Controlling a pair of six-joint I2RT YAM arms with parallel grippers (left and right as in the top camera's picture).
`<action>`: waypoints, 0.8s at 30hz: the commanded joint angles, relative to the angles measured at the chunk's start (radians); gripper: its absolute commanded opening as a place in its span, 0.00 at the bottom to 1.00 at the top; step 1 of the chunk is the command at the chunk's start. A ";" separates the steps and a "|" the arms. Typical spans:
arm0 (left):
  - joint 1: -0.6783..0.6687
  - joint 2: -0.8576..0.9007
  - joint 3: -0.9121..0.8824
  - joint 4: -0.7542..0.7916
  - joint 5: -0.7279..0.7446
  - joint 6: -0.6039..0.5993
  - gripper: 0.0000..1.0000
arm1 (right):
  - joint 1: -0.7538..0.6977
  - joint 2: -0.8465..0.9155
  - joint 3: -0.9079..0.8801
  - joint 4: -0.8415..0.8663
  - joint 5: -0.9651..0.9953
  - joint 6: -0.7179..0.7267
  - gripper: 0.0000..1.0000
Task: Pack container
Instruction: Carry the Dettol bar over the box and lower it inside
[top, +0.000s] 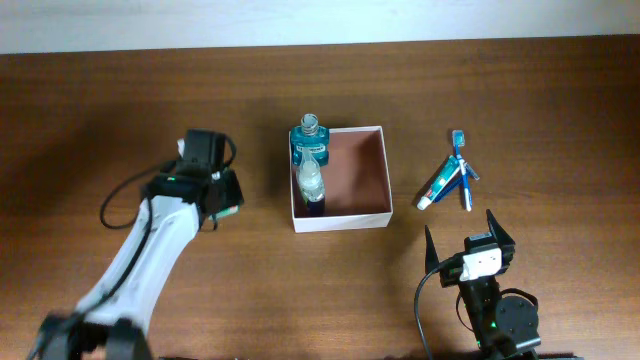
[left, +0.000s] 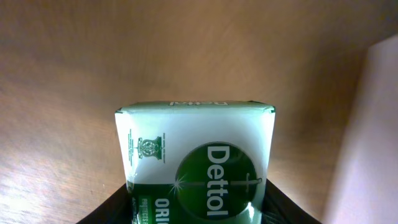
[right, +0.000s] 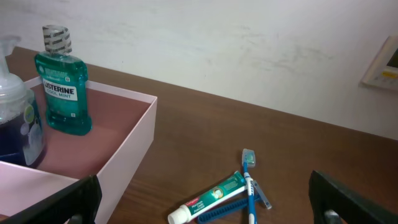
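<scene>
The container (top: 370, 212) is a square white box with a pinkish-brown inside, at the table's middle; it also shows in the right wrist view (right: 134, 140). In its left part stand a teal Listerine bottle (top: 309, 137) (right: 61, 87) and a clear bottle of blue liquid (top: 311, 185) (right: 15, 127). My left gripper (top: 222, 196) is shut on a green and white Dettol soap bar (left: 199, 165), left of the container, whose wall (left: 367, 143) shows at the right. My right gripper (top: 470, 235) is open and empty, near the front edge.
A toothpaste tube (top: 438, 185) (right: 208, 198), a blue toothbrush (top: 462, 170) (right: 250, 183) and a blue comb-like item (right: 217, 210) lie together right of the container, just beyond my right gripper. A pale wall runs along the table's far edge.
</scene>
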 joint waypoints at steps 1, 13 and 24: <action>-0.060 -0.137 0.092 -0.001 0.034 0.020 0.41 | -0.006 -0.006 -0.005 -0.008 0.005 0.004 0.98; -0.371 -0.251 0.187 0.269 0.026 0.011 0.37 | -0.006 -0.006 -0.005 -0.008 0.005 0.004 0.99; -0.560 -0.019 0.202 0.499 -0.043 -0.003 0.37 | -0.006 -0.006 -0.005 -0.008 0.005 0.004 0.99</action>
